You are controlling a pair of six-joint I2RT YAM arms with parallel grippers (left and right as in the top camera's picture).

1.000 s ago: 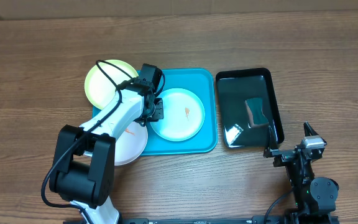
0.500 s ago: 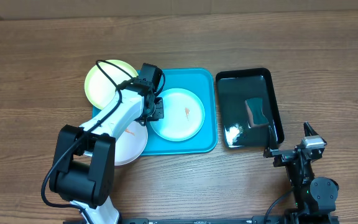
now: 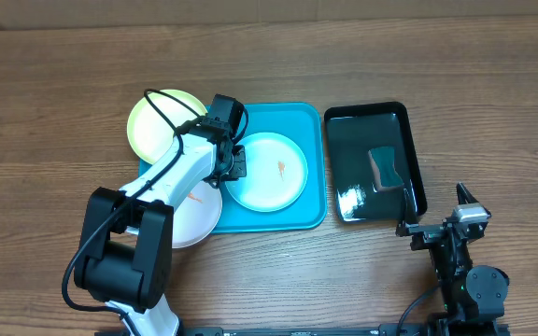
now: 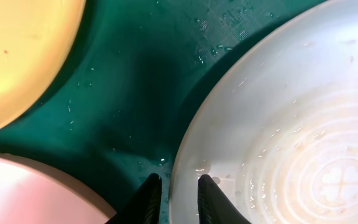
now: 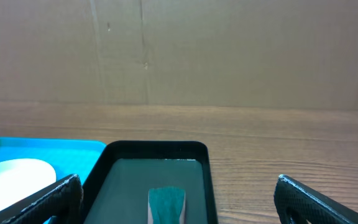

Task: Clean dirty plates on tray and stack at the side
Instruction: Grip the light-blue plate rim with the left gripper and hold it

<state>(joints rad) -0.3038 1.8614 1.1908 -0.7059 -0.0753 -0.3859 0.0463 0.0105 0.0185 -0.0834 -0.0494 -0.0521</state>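
Observation:
The turquoise tray lies mid-table with a pale blue plate on it, marked by a small orange smear. My left gripper is down at this plate's left rim. In the left wrist view the gripper is part open astride the rim of the plate, one finger on the wet tray, the other inside the plate. A yellow-green plate overlaps the tray's upper left edge, and a white plate lies at its lower left. My right gripper is open at the front right, holding nothing.
A glossy black tray stands right of the turquoise one, with a green sponge in it. The right wrist view faces that tray and sponge, with a cardboard wall behind. My left arm crosses over the white plate.

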